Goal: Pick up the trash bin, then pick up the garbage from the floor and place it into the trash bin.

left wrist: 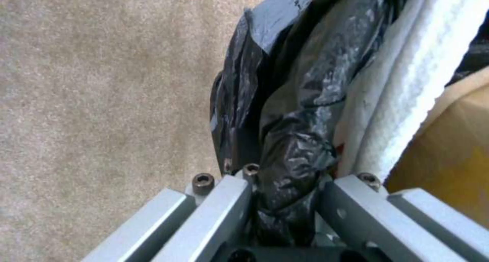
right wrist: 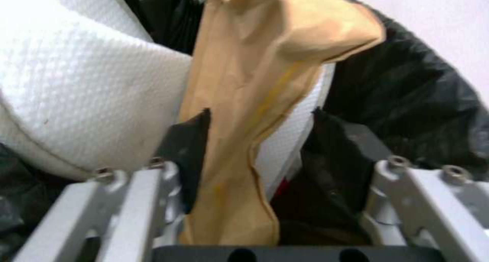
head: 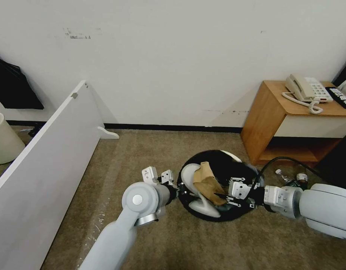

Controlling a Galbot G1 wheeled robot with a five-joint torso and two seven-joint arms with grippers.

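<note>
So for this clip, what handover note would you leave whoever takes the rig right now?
Left gripper: shut on the trash bin rim and black liner, holding it tilted above the carpet.
Right gripper: jaws open around the brown cardboard piece, which already sits in the bin.
Done: bin picked up; a white slipper and the cardboard are inside.
Left: a plastic bottle lies on the floor by the wooden nightstand.
</note>
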